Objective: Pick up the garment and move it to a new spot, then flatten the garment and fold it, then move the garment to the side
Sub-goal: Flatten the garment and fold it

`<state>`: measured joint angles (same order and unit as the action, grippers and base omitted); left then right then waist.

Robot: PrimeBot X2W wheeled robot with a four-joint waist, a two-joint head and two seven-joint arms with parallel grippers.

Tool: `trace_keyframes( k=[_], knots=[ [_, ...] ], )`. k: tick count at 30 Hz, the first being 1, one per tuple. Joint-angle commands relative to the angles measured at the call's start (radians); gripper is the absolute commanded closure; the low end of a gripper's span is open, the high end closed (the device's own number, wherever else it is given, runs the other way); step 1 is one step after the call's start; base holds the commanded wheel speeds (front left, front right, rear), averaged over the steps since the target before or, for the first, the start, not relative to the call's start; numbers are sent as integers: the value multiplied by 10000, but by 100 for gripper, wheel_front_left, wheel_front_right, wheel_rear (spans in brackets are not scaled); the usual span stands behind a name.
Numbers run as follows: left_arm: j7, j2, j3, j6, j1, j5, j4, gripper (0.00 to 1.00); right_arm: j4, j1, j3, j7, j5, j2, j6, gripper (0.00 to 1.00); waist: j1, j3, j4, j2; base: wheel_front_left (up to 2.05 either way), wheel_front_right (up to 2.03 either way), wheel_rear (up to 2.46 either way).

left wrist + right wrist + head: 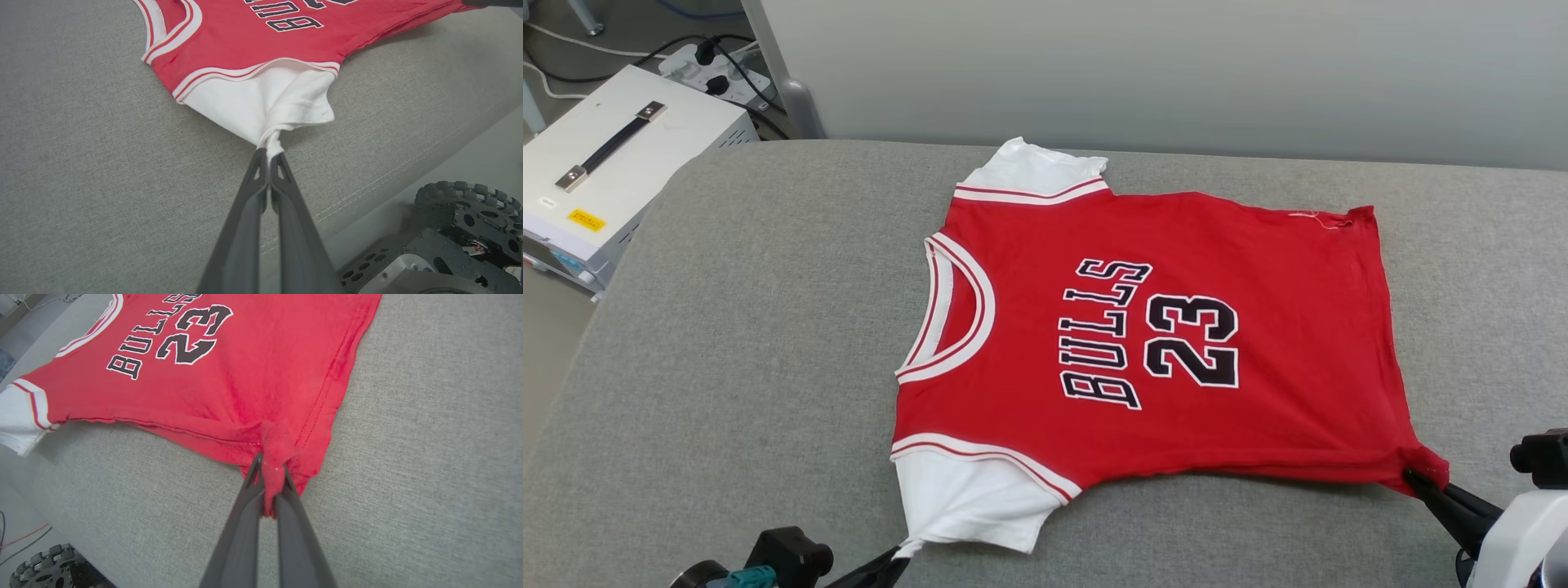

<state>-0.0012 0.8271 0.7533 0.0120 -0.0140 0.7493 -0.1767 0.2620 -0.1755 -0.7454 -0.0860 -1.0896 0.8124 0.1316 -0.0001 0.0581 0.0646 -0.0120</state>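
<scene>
The garment [1176,343] lies spread out, print up, on the grey cloth-covered worktop [727,367] in the middle of the head view. Its neck opening is toward 9 o'clock and its hem toward 3 o'clock. One white sleeve points to 12 o'clock and the other to 6 o'clock. The left pincer [268,155], at 7 o'clock from the print in the head view, is clamped on the bunched tip of the near white sleeve, which twists between its fingers. The right pincer [270,469], at 4 o'clock from the print, grips the near hem corner, with a red fold squeezed between its two fingers and the fabric puckered around it. Off the worktop at 10 o'clock stands a white box [613,155] with a black handle, and beyond it a power strip [719,73] with plugs. In the left wrist view a studded wheel [466,200] sits at 4 o'clock
</scene>
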Motion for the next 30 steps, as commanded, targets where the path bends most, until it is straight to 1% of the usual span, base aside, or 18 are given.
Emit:
trace_keyframes(
  k=[1,6,9,12,16,20,23,30],
  knots=[
    [-124,112,-54,-68,-119,80,-40,100,-100,204,110,31,-78,89,-9,100,1,21,-25,120,0,0,0],
    [-455,168,-354,-103,267,-107,-97,100,-412,441,657,-29,-248,54,-9,100,1,231,-119,120,0,0,0],
    [-479,231,-547,-26,691,-186,-72,100,-712,384,966,51,-427,82,-9,100,1,437,-173,120,0,0,0],
    [-408,337,-771,126,1269,-244,-35,100,-979,141,1204,240,-350,173,-9,100,1,754,-261,120,0,0,0],
    [-100,388,-973,420,2252,-317,91,100,-1239,-358,1434,584,-154,142,-9,100,1,1206,-376,120,0,0,0],
    [304,305,-1041,722,3315,-310,374,100,-1251,-1004,1496,1055,128,-45,-9,100,1,1700,-543,120,0,0,0],
    [635,206,-998,912,4123,-274,796,100,-1021,-1562,1499,1358,380,-279,-9,100,1,2053,-659,120,0,0,0],
    [776,-56,-868,1130,5707,-121,1841,100,-439,-2766,1444,1814,698,-846,-9,100,1,2765,-930,120,0,0,0]
  ],
)
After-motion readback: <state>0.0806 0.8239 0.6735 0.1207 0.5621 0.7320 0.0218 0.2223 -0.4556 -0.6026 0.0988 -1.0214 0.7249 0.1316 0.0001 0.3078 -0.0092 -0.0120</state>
